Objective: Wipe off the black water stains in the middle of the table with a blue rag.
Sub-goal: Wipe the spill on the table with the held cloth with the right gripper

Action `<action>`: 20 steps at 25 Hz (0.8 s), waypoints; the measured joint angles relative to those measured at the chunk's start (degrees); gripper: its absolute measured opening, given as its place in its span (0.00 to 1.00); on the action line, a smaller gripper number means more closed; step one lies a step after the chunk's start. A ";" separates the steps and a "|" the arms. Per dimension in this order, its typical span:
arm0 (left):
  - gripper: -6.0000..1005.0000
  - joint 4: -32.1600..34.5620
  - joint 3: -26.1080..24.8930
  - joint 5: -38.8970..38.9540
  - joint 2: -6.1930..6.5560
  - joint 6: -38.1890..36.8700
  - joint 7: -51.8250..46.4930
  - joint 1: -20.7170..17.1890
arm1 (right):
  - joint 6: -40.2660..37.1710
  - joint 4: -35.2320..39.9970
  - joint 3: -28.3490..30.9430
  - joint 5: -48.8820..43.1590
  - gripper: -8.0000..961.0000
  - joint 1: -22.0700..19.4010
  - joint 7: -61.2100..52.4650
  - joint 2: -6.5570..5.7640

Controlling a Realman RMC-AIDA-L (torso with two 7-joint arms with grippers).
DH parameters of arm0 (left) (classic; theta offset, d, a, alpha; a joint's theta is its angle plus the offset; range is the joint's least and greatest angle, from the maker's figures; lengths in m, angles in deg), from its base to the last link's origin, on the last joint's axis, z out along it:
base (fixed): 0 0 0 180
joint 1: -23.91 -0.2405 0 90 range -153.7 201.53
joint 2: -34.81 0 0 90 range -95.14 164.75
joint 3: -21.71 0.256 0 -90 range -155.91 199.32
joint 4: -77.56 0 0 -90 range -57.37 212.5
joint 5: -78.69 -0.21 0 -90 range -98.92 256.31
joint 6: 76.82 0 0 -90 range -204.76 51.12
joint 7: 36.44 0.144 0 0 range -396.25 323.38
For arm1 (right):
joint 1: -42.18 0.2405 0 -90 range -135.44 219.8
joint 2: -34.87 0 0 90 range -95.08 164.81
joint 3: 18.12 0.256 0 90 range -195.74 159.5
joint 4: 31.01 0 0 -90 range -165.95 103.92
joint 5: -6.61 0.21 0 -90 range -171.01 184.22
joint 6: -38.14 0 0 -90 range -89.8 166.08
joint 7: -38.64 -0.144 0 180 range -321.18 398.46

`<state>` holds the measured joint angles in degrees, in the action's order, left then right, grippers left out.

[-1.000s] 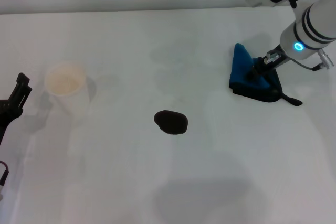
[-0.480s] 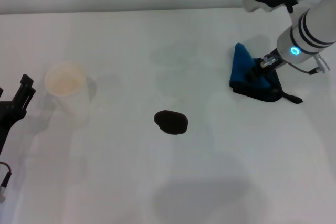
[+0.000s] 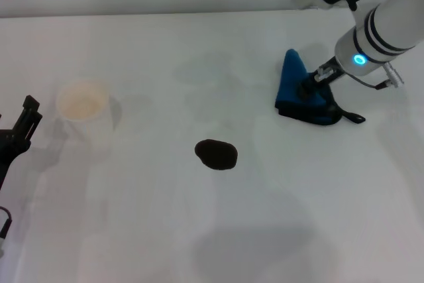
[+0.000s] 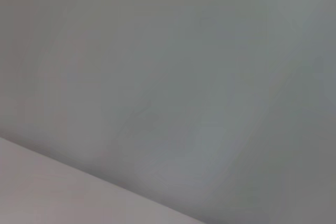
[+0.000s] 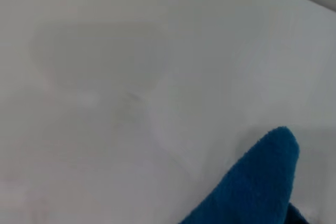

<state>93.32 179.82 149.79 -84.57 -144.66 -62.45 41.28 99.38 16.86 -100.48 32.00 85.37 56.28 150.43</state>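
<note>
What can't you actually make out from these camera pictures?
- Right gripper: in the head view its fingertips are buried in the blue rag, so its grip cannot be read.
- Left gripper: cut off by the head view's edge; only a black part shows.
- Left wrist view: only blurred grey, nothing recognisable.
- Right wrist view: a corner of the rag and bare table; the black water stains are outside it.
- Paper cup: contents unclear.

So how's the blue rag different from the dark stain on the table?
The blue rag is bunched with a raised peak; the black water stains lie flat and glossy. The rag sits under the right end effector; the stain is untouched mid-table. Both rest on the white table.
</note>
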 joint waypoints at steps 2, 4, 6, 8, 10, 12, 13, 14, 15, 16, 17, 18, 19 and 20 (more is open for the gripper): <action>0.87 -0.13 0.00 0.00 0.03 -0.05 0.00 -0.05 | 1.39 1.95 0.15 1.66 0.22 -0.73 0.92 -0.09; 0.87 -0.18 0.00 0.00 0.08 -0.09 0.00 -0.06 | 3.18 4.15 0.20 3.72 0.19 -1.60 2.44 -0.14; 0.87 -0.19 -0.08 0.00 0.12 -0.11 0.00 -0.06 | 5.12 5.92 0.21 6.90 0.18 -2.34 4.66 -0.16; 0.87 -0.21 -0.26 0.00 0.12 -0.11 0.00 -0.05 | 7.90 6.78 0.21 11.69 0.17 -2.97 7.78 -0.12; 0.87 -0.21 -0.35 0.00 0.11 -0.12 0.00 -0.01 | 10.71 6.89 0.11 16.28 0.17 -3.33 11.08 -0.09; 0.87 -0.21 -0.36 0.00 0.11 -0.16 0.00 0.04 | 12.83 6.51 -0.23 19.84 0.17 -3.70 13.86 0.04; 0.87 -0.21 -0.36 0.02 0.11 -0.16 0.00 0.06 | 13.36 6.28 -0.89 21.52 0.17 -4.00 15.23 0.11; 0.87 -0.19 -0.35 0.05 0.11 -0.17 0.00 0.08 | 13.94 6.04 -1.73 22.90 0.17 -4.31 16.36 0.20; 0.87 -0.15 -0.36 0.10 0.11 -0.18 0.00 0.11 | 13.96 5.83 -3.23 24.74 0.17 -4.65 17.58 0.27; 0.87 -0.12 -0.35 0.16 0.11 -0.19 0.00 0.13 | 13.70 5.59 -4.93 26.43 0.17 -4.92 18.60 0.30; 0.87 -0.10 -0.35 0.21 0.11 -0.20 0.00 0.16 | 13.17 5.39 -6.72 28.11 0.17 -5.17 19.47 0.34; 0.87 -0.10 -0.36 0.22 0.11 -0.20 0.00 0.22 | 12.21 5.24 -8.34 29.53 0.16 -5.41 20.19 0.36; 0.87 -0.10 -0.35 0.22 0.11 -0.20 0.00 0.30 | 11.28 5.13 -9.87 30.77 0.16 -5.66 20.87 0.38; 0.87 -0.10 -0.35 0.20 0.11 -0.20 0.00 0.38 | 10.05 5.02 -11.42 31.97 0.16 -5.94 21.77 0.41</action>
<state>93.23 179.47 149.99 -84.46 -144.86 -62.45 41.66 109.43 21.88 -111.90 63.97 79.43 78.05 150.84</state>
